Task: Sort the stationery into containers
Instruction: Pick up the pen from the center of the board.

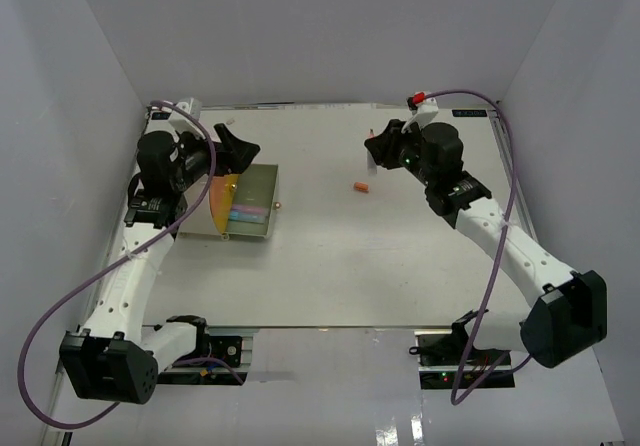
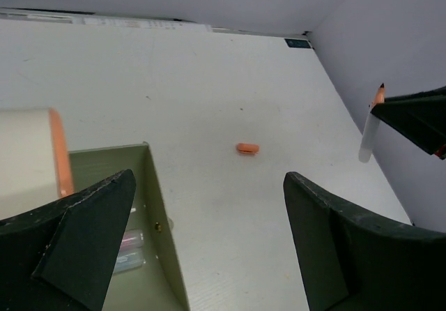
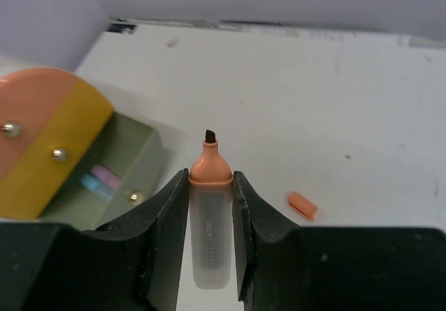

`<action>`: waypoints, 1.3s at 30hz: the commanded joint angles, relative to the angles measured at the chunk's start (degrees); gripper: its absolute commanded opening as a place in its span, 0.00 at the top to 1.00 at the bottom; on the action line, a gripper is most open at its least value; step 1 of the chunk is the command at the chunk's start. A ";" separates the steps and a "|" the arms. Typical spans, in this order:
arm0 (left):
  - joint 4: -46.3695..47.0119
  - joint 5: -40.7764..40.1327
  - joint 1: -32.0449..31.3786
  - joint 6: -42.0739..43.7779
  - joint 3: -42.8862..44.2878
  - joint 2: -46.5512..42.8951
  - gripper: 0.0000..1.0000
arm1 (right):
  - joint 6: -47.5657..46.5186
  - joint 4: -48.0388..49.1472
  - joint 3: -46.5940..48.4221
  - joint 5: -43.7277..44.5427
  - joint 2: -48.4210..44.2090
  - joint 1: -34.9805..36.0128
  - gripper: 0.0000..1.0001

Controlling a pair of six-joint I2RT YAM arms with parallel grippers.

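Note:
My right gripper (image 3: 210, 182) is shut on an uncapped orange highlighter (image 3: 209, 227), a clear barrel with a dark tip, held above the table at the back right (image 1: 372, 151). Its orange cap (image 1: 361, 187) lies loose on the table between the arms and shows in both wrist views (image 2: 247, 148) (image 3: 302, 205). One drawer (image 1: 255, 201) stands pulled out of the cream drum (image 2: 24, 157) with the orange and yellow face (image 3: 42, 137). Pink and light-blue markers (image 3: 97, 178) lie in it. My left gripper (image 2: 209, 185) is open and empty, hovering near the drawer.
White walls close in the table (image 1: 400, 266) on the left, back and right. Brass knobs (image 3: 59, 155) stick out of the drum's face. The right arm's purple cable (image 1: 505, 216) loops along the table's right edge.

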 commanded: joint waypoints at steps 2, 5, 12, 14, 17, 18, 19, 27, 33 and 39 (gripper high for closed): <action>1.68 2.62 -9.37 -0.09 0.57 -3.22 0.02 | 1.67 14.65 -3.79 -0.07 -3.89 6.36 0.92; 4.04 -2.83 -18.51 0.80 -1.19 -3.22 0.02 | 2.45 20.98 -6.60 2.82 -5.91 10.05 0.92; 12.83 -11.62 -31.20 2.10 -4.36 -0.23 0.02 | 3.25 27.06 -9.85 7.23 -8.28 15.50 0.92; 13.80 -14.70 -33.83 2.82 -3.83 1.87 0.02 | 3.51 27.16 -10.21 8.81 -8.46 16.65 0.92; 14.94 -16.11 -35.16 2.73 -2.95 4.60 0.02 | 4.56 28.65 -11.26 11.09 -8.90 18.23 0.92; 15.12 -16.46 -35.34 2.90 -2.78 5.21 0.02 | 4.91 29.09 -11.96 11.71 -9.25 18.58 0.92; 15.30 -16.73 -35.52 3.25 -2.60 5.74 0.03 | 5.27 29.09 -12.05 12.07 -9.26 19.02 0.92; 18.90 -16.91 -36.04 3.96 -2.25 8.47 0.15 | 7.55 29.00 -12.58 15.40 -9.26 21.39 0.92; 22.68 -15.68 -36.13 3.96 -3.12 8.73 0.21 | 9.31 30.06 -13.63 19.18 -9.43 23.33 0.92; 23.91 -14.53 -36.13 4.22 -3.65 9.35 0.26 | 10.98 31.11 -14.43 21.12 -9.61 24.38 0.92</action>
